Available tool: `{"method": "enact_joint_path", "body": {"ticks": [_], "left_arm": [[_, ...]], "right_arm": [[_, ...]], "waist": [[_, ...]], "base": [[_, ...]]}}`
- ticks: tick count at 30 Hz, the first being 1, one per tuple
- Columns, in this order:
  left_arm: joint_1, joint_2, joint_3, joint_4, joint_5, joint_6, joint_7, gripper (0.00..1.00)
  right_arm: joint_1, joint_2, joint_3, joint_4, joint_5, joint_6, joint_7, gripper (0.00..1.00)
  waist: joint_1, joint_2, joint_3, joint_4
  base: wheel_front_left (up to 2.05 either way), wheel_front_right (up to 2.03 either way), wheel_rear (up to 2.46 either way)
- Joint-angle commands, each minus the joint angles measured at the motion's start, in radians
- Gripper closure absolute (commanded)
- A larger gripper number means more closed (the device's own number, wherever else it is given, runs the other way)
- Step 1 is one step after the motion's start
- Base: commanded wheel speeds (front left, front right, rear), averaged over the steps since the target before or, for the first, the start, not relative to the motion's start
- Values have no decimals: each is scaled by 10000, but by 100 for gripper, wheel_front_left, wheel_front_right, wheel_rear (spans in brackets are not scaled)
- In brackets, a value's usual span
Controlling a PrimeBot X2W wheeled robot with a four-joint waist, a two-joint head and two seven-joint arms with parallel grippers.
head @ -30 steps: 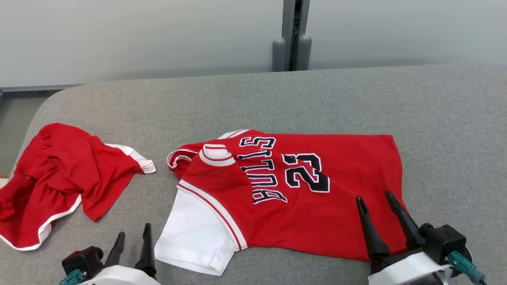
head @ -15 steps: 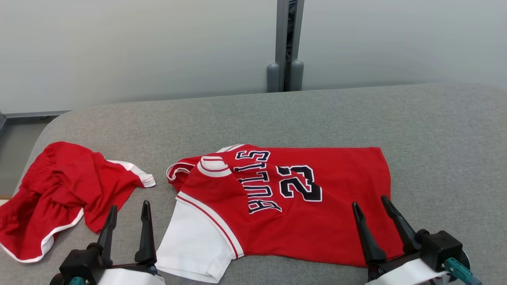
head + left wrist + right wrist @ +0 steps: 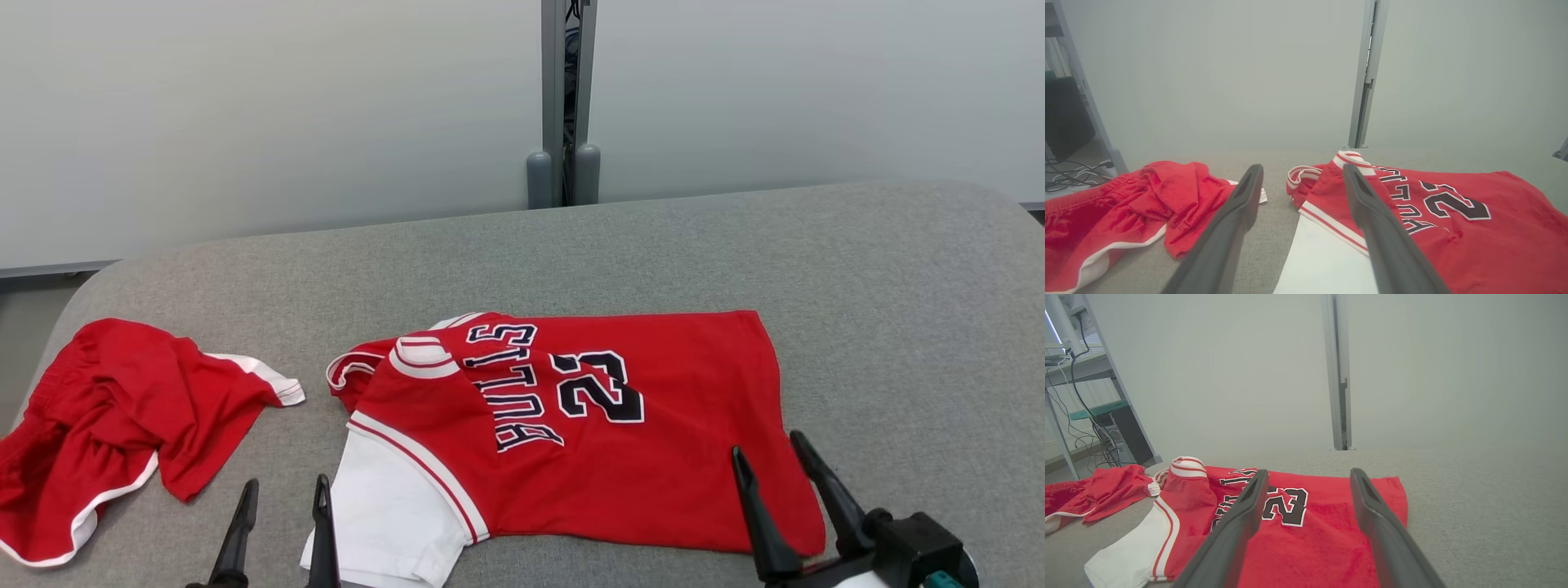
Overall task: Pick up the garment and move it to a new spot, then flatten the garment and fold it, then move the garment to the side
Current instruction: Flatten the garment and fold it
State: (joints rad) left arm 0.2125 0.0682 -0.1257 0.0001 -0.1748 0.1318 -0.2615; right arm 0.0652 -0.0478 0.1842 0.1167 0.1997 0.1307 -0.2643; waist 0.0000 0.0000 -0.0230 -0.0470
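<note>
a red jersey (image 3: 669, 474) is lying half-flattened near the front edge of the grey bench (image 3: 653, 253), its collar bunched and its white sleeve reaching toward that edge. the left gripper (image 3: 285, 482) and right gripper (image 3: 767, 443) are hovering with fingers spread, holding nothing. the risk: a pinch may be catching only one layer, or snagging the shorts (image 3: 122, 416) at the left end. the left wrist view is showing the collar standing up; the head view is flattening it.

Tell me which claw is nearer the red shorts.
Left. The left claw is open just right of the shorts, beside the white sleeve of the jersey. The right claw, also open, is over the hem corner, the whole jersey between it and the shorts.
</note>
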Motion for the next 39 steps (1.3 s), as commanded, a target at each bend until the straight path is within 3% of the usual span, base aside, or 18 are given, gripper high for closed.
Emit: {"method": "enact_joint_path", "body": {"ticks": [1,17,27,37,38,39], "left_arm": [[127,-31,107,87,23,-78,-38,0],[49,-163,142,742,-491,-477,-38,0],[-1248,-158,47,4238,-898,-453,162,0],[-2543,-79,12,6316,-1112,-583,739,0],[-2647,-76,14,6470,-1141,-600,734,2],[-2719,-77,13,6624,-1157,-575,819,15]], "right_arm": [[179,-57,37,-26,-50,1,-15,0],[256,-55,261,-4,7,1,-15,0],[130,-57,338,87,-18,1,-15,0],[58,-55,357,139,-26,1,-15,0],[46,-57,382,147,-22,1,-15,0],[30,-57,391,149,-14,1,-15,0]], "waist": [[0,0,-13,5],[0,0,27,68],[0,0,228,24],[0,0,400,-41],[0,0,411,-63],[0,0,423,-84]], "base": [[0,0,0],[0,0,0],[0,0,0],[0,0,0],[0,0,0],[0,0,0]]}}
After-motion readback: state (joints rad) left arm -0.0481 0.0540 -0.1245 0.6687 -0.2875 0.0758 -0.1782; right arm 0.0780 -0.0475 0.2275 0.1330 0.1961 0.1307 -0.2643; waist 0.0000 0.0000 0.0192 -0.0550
